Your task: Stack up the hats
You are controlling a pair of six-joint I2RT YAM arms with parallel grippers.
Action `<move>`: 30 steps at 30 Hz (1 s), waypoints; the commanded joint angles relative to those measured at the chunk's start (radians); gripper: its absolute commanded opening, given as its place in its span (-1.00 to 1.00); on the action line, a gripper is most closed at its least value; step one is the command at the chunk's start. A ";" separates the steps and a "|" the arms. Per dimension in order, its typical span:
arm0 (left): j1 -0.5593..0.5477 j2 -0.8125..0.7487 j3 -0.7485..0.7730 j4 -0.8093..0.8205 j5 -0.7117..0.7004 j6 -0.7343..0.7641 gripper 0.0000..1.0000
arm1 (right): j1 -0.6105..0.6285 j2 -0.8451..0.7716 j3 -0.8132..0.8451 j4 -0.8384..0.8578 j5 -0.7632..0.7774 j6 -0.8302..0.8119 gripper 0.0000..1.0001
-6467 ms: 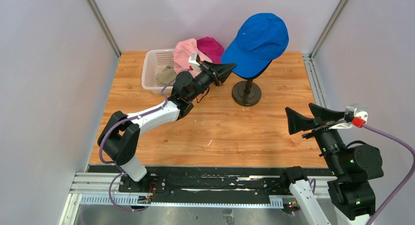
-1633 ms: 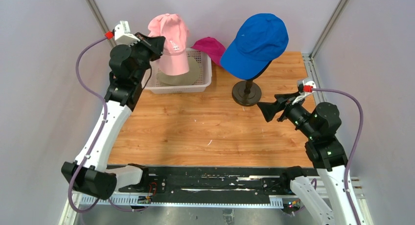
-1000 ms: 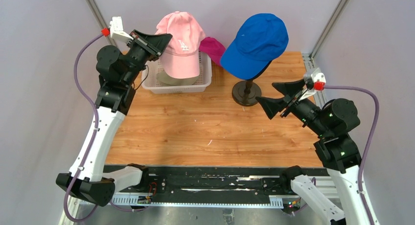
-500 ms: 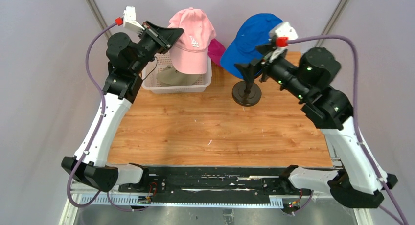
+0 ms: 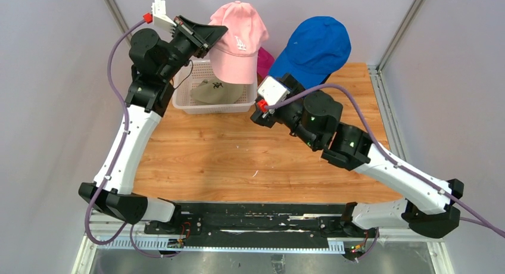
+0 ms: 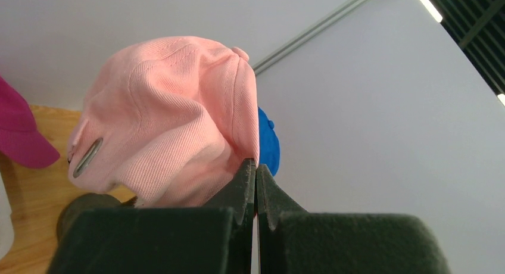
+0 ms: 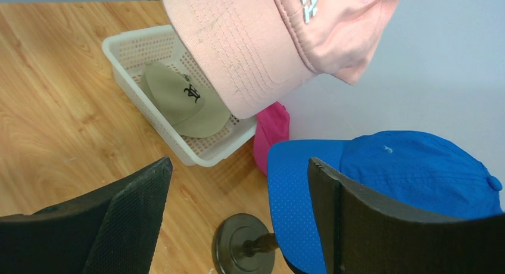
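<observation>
1. L gripper (image 6: 256, 170): jaws pressed together on a thin fold of the pink cap (image 6: 167, 119), at the crown's front, beside the logo, away from the brim. No gap shows betw. the tips.
2. Pink cap hangs in the air from that single pinch, above the far side of the basket (image 5: 184, 104) and close to the blue cap (image 5: 315, 47). Brim droops down and fwd. Crown sags, partly collapsed.
3. R gripper (image 7: 238, 178): jaws spread wide, nothing betw. them. It hovers near the stand (image 7: 244, 250), facing the basket, w/ the pink brim overhead in its view.
4. Blue cap sits up on the stand. Whatever is under it is hidden. Judged the likely stack target.
5. Khaki cap (image 7: 184, 101) lies inside the basket, logo up. Magenta cap (image 7: 271, 128) is on the table (image 5: 238, 155) just beside the basket's far corner, betw. basket and blue cap.
6. Handling (judgement): caps are light, soft cloth, not fragile. Crown folds under its own weight and only the brim holds shape. Fabric is grippy, so slip risk is low, but a one-point hold lets the cap swing and twist.
7. Where to hold (judgement): the crown front works for the carry. To seat it, a 2nd hold on the stiff brim by the R gripper would open the crown and steer it over the blue one.
8. Risk: a limp crown may land folded or knock the blue cap askew.
</observation>
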 commanded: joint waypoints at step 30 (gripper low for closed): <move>0.002 0.038 -0.070 0.198 0.210 -0.210 -1.00 | 0.131 0.177 -0.312 0.893 0.203 -0.776 0.22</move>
